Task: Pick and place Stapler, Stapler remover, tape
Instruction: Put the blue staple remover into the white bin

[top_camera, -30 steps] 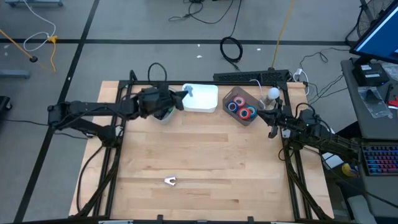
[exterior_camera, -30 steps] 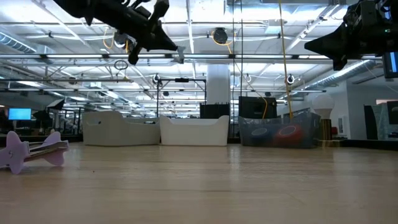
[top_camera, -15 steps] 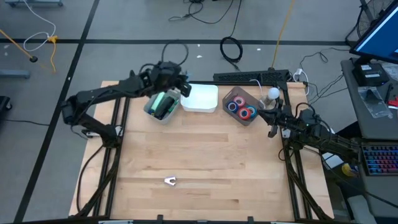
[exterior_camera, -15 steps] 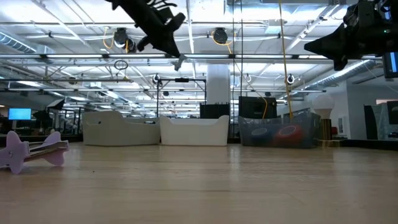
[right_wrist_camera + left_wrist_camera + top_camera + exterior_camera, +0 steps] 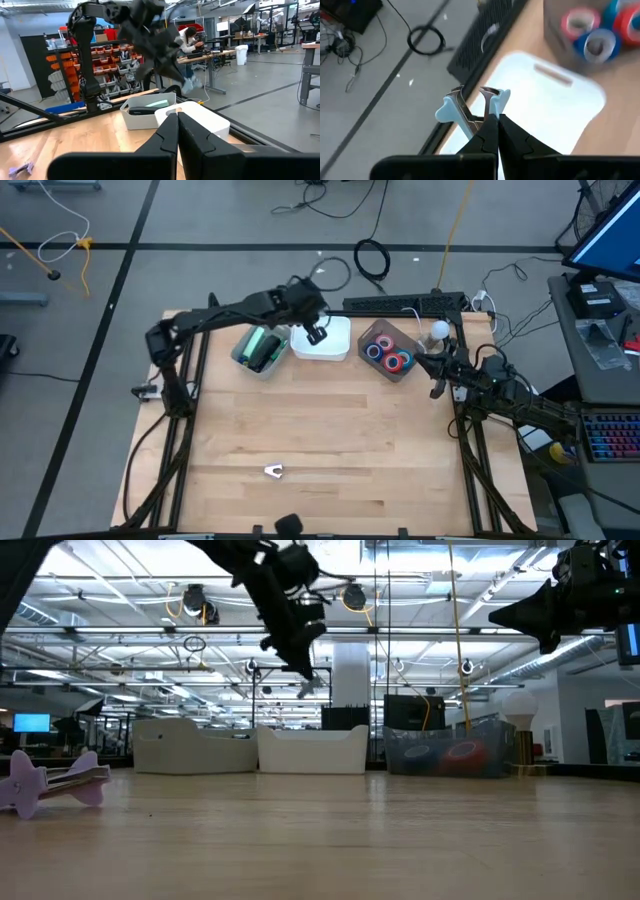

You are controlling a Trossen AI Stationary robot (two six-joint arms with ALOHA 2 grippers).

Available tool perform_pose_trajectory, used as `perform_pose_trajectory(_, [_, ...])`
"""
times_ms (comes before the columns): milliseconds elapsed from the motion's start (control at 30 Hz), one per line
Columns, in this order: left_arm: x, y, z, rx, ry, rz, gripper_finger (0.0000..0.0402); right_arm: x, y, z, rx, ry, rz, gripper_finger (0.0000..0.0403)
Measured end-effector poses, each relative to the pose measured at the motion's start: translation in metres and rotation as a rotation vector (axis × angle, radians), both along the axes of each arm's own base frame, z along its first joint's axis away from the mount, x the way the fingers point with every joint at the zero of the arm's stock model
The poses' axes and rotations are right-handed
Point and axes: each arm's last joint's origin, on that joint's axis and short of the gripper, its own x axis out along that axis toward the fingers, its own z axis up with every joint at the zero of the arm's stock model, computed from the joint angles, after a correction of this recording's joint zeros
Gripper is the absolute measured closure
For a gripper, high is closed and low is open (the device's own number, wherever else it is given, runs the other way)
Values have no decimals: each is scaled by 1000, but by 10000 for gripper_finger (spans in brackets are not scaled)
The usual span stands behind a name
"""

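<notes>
We see a table (image 5: 330, 440) of pale, matt, smooth-grained wood, a white bin (image 5: 325, 345) of smooth plastic with a soft sheen, and a staple remover (image 5: 470, 102) — pale blue plastic wings around bright, glossy metal claws — in the left tool (image 5: 496, 131), dark and matt.

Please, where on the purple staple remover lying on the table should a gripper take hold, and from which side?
Probably from straight above, closing across its wide purple wings: the purple staple remover lies low on the wooden table with nothing close beside it, and its thin metal jaws offer less to pinch.
</notes>
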Motion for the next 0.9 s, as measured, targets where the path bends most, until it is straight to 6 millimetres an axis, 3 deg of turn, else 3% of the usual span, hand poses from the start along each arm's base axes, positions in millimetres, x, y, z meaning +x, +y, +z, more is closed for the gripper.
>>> perform_pose_trajectory(300, [20, 9, -46, -3, 217, -130, 402, 0, 0, 0, 0, 1, 0, 403])
perform_pose_trajectory(500, [25, 11, -66, -3, 285, -191, 402, 0, 0, 0, 0, 2, 0, 403])
perform_pose_trajectory(900, [29, 12, -80, -27, 322, -249, 402, 0, -1, -5, -39, 71, -32, 403])
